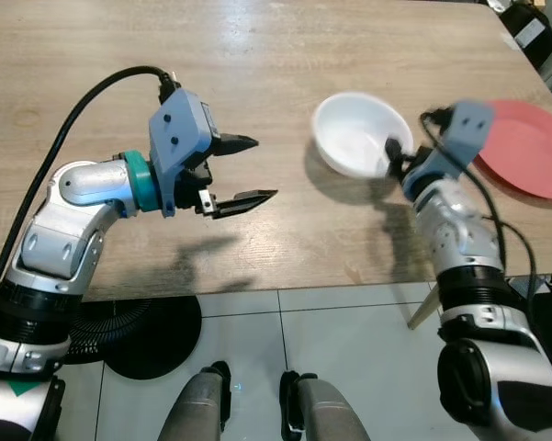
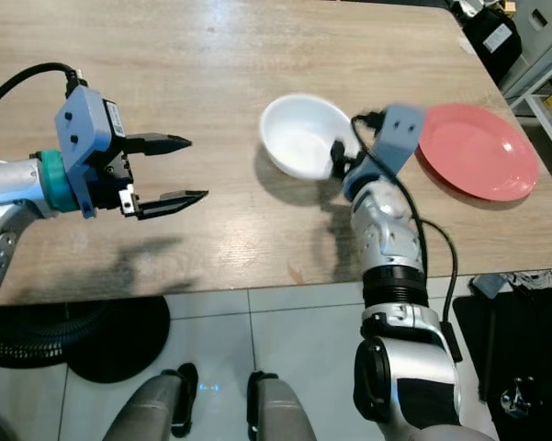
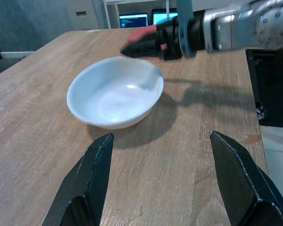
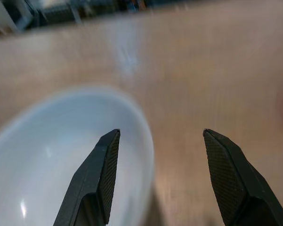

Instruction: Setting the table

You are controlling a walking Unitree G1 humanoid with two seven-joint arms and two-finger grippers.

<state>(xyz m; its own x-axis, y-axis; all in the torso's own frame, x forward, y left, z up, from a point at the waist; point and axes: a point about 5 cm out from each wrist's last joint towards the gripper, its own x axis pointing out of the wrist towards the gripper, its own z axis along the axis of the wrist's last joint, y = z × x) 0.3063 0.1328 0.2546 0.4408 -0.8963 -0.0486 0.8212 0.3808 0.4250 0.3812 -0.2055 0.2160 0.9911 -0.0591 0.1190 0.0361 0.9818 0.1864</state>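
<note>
No text, label, brand, number or sign can be read in any of the views; the two lit screens (image 3: 148, 19) behind the table in the left wrist view are too small and blurred to make out
</note>
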